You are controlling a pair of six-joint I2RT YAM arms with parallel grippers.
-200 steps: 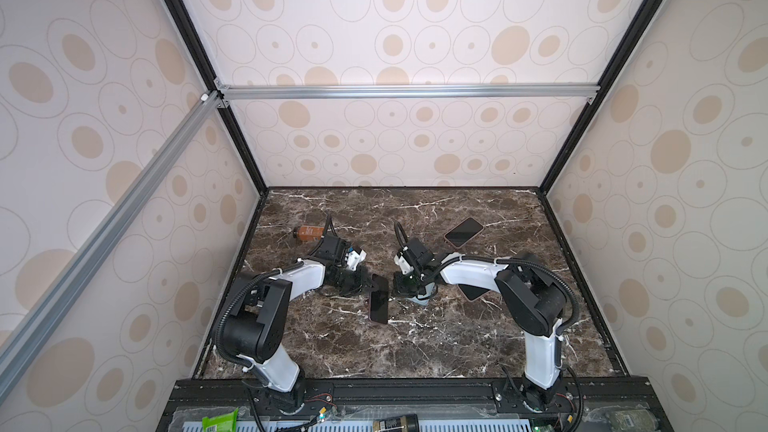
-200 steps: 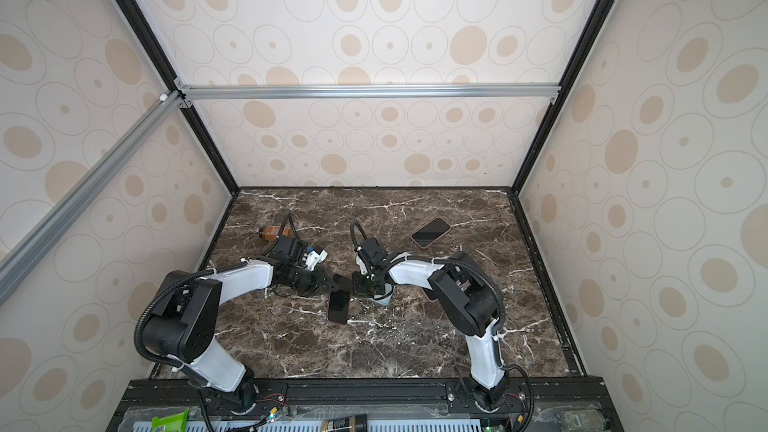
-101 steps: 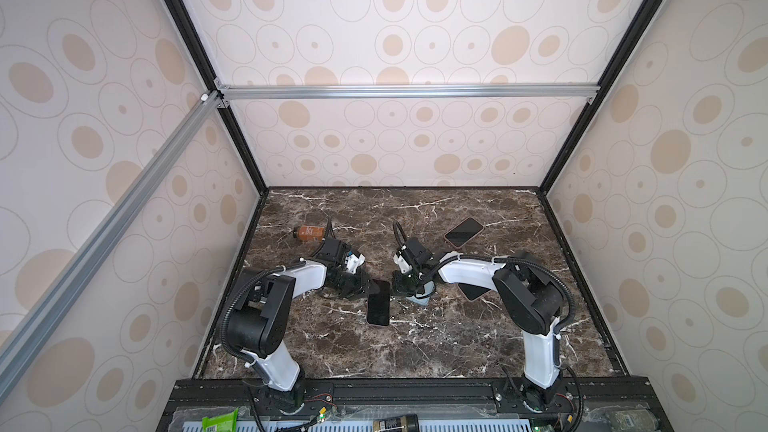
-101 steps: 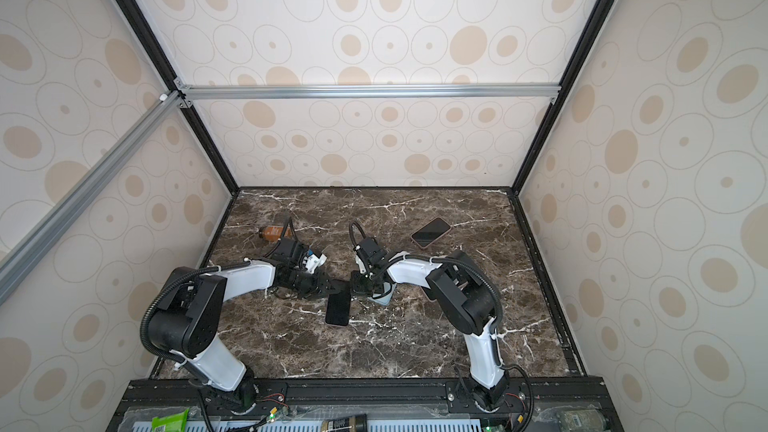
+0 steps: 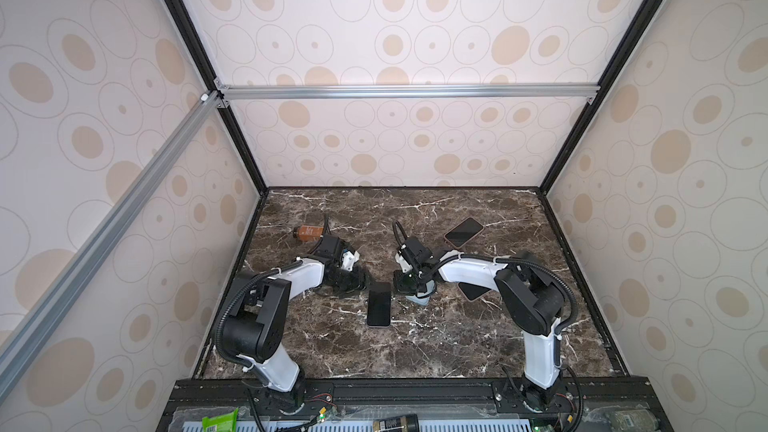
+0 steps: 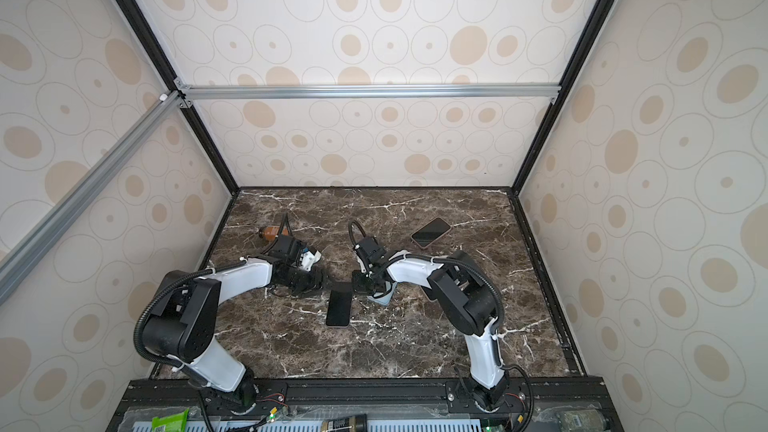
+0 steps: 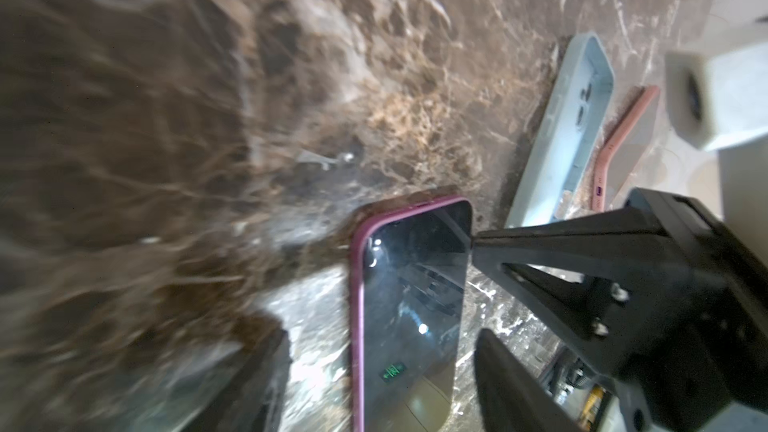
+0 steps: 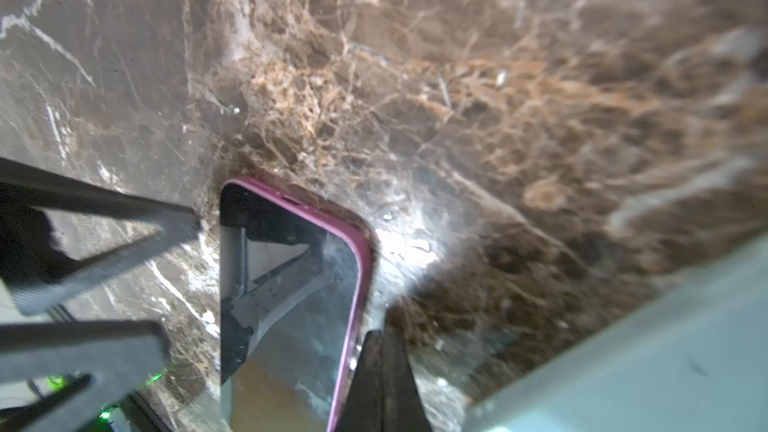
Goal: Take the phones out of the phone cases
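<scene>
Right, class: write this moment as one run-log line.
left gripper open | right gripper shut | magenta-edged black phone flat on dark marble table | light blue phone case empty

The phone [image 5: 378, 304] is black, magenta-edged; the case [image 7: 561, 139] pale blue; the table [image 5: 415, 347] white-veined brown.

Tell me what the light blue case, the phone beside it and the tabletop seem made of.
Light blue case: likely silicone or soft plastic; dull, even surface, moulded camera holes.
Phone: glossy glass front that mirrors its surroundings; smooth magenta rim, metal or plastic unclear.
Tabletop: brown marble look, white veins, slight sheen; stone or printed laminate, cannot tell.
</scene>
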